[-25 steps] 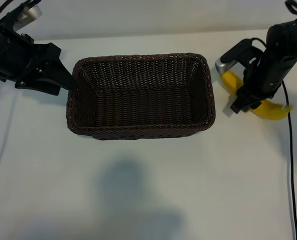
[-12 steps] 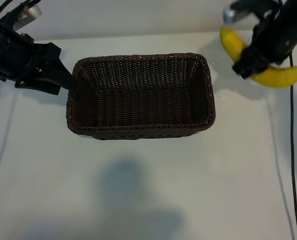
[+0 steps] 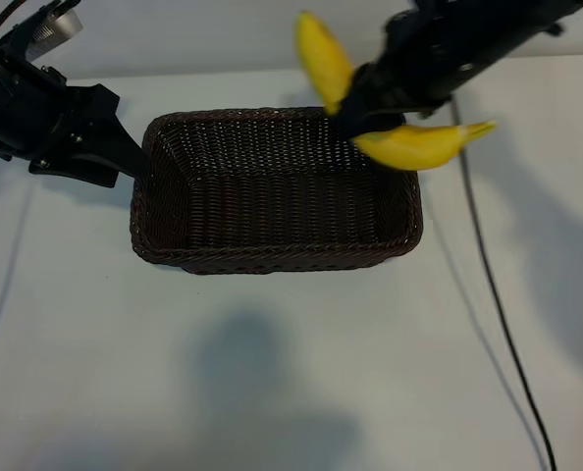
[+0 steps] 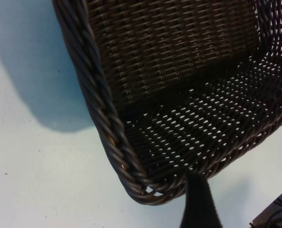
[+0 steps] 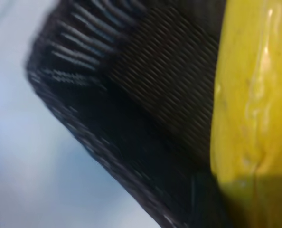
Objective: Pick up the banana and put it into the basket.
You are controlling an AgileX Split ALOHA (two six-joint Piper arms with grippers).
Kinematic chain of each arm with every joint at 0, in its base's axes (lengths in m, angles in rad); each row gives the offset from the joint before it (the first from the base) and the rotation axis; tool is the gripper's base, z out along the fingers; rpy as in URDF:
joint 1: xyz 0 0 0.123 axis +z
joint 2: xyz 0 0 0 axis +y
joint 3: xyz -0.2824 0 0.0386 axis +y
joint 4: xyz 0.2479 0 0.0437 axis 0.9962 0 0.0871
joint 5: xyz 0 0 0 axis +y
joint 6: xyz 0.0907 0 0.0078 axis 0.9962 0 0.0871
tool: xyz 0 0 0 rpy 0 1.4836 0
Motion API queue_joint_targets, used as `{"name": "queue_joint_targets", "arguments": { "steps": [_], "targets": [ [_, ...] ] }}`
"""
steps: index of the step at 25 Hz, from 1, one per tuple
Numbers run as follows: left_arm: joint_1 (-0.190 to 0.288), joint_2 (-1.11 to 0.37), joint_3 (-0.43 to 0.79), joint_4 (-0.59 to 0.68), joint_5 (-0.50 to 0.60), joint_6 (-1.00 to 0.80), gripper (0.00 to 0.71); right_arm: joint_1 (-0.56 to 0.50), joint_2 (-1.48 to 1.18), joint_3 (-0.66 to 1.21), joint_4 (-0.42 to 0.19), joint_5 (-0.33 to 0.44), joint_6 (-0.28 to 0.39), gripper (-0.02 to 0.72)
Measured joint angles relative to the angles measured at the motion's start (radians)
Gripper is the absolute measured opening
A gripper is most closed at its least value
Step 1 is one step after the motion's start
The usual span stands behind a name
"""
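Right gripper pinches the banana above the basket's far right corner.

The basket lies open above, neither hand touching it.

The right gripper holds the banana clamped in its jaws, lifted above the far right corner of the basket. The left gripper hovers above the basket's left rim.
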Motion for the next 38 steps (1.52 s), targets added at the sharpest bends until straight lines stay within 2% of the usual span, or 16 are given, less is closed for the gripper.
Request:
{"name": "queue_joint_targets", "arguments": {
  "steps": [6,9,15,19,21,25,28,31,38],
  "targets": [
    [0.000,0.000,0.000,0.000,0.006,0.000,0.499,0.038,0.108,-0.001,-0.001,-0.091,0.006,0.428],
    [0.000,0.000,0.000,-0.001,0.006,0.000,0.499,0.038,0.143,-0.001,-0.011,-0.107,0.007,0.428],
    [0.000,0.000,0.000,-0.002,0.005,0.000,0.500,0.038,0.155,-0.001,-0.068,-0.063,0.019,0.437],
    [0.000,0.000,0.000,-0.002,0.005,-0.001,0.500,0.038,0.155,-0.001,-0.071,-0.061,0.066,0.551],
    [0.000,0.000,0.000,-0.003,0.005,-0.001,0.500,0.038,0.150,-0.007,-0.071,-0.055,0.083,0.571],
    [0.000,0.000,0.000,-0.003,0.006,-0.001,0.500,0.038,0.101,-0.046,-0.075,-0.037,0.086,0.549],
    [0.000,0.000,0.000,-0.004,0.006,-0.001,0.500,0.038,0.027,-0.072,-0.107,-0.011,0.084,0.533],
    [0.000,0.000,0.000,-0.031,0.005,0.006,0.500,0.038,-0.043,-0.076,-0.160,0.050,0.079,0.527],
    [0.000,0.000,0.000,-0.082,-0.003,0.065,0.500,0.038,-0.121,-0.075,-0.206,0.157,0.063,0.526]
  ]
}}
